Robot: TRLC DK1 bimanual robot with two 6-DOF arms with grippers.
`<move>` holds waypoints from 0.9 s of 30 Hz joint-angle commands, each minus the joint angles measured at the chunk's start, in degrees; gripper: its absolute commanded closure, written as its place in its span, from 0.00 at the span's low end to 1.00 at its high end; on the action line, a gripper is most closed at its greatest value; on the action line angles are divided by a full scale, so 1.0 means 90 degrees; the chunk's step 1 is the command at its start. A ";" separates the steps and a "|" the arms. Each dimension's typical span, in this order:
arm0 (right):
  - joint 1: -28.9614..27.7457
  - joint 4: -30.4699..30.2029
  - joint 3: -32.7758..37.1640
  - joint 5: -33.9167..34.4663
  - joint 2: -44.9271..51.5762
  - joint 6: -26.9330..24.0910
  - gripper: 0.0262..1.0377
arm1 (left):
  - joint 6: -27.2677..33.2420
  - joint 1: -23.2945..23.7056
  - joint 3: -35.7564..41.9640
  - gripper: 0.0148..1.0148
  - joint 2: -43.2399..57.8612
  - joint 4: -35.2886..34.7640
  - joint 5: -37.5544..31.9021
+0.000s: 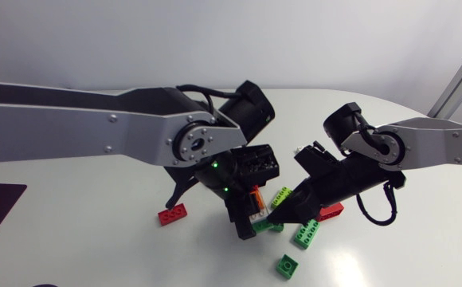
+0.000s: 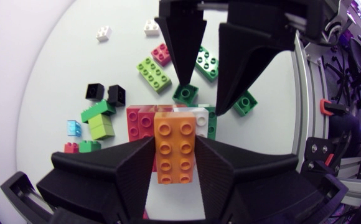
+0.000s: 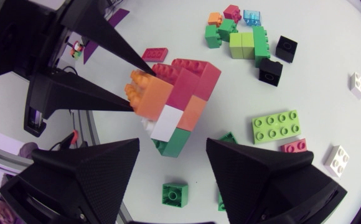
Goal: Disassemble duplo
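Your left claw (image 2: 174, 140) gripped the duplo stack (image 3: 190, 93) by its orange brick (image 3: 150, 94); your right claw (image 3: 172, 144) gaped wide, the stack just ahead.

Duplo stack (image 3: 177, 109): tilted, about mid-surface. Lower end green, then white and orange, with red bricks above. An orange 2x4 brick (image 2: 175, 163) at the upper end is pinched on both long sides by the left gripper (image 2: 174, 139). Whether the base touches the surface: cannot tell. Loose bricks on the surface: lime 2x4 (image 3: 277, 126); two black 2x2s (image 3: 279, 56) side by side; green-lime cluster (image 3: 239, 37); two white bricks (image 3: 339, 160); red brick (image 1: 172, 214) toward the left edge; dark green 2x2 (image 1: 287, 265) lying alone.
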 commanded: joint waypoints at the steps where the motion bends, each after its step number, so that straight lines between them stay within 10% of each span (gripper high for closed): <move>1: -0.0250 -0.0206 0.0179 -0.0382 0.0242 0.0114 0.10 | 0.0108 0.0059 -0.0265 0.67 -0.0390 0.0187 -0.0046; 16: -0.0445 -0.0734 0.0482 -0.1251 0.0515 -0.0169 0.09 | 0.0010 0.0089 -0.0685 0.67 -0.0898 0.0841 0.0072; 27: -0.0406 -0.0734 0.0433 -0.1270 0.0496 -0.0247 0.36 | -0.0156 0.0040 -0.0656 0.67 -0.1171 0.0929 0.0218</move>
